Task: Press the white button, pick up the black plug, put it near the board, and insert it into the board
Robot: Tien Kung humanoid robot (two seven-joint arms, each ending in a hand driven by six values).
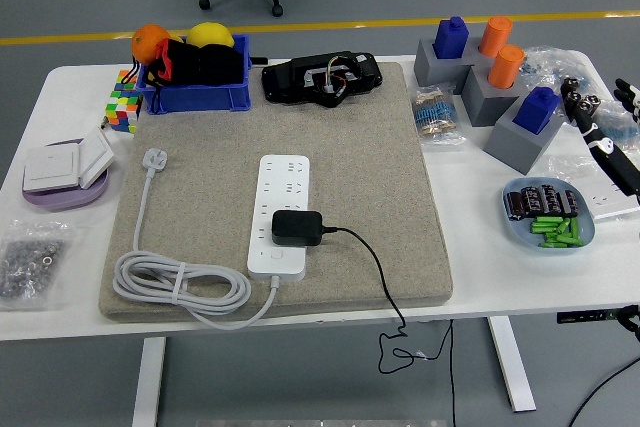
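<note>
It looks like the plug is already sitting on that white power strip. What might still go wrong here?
The black plug lies on the power strip, but whether its pins are fully seated cannot be told; it may only rest there. Its black cable hangs over the table edge and could tug it loose. The right hand, fingers open, hovers at the table's right edge near the blue dish of batteries and could knock it.

No legible text or labels — view perhaps too coarse.
</note>
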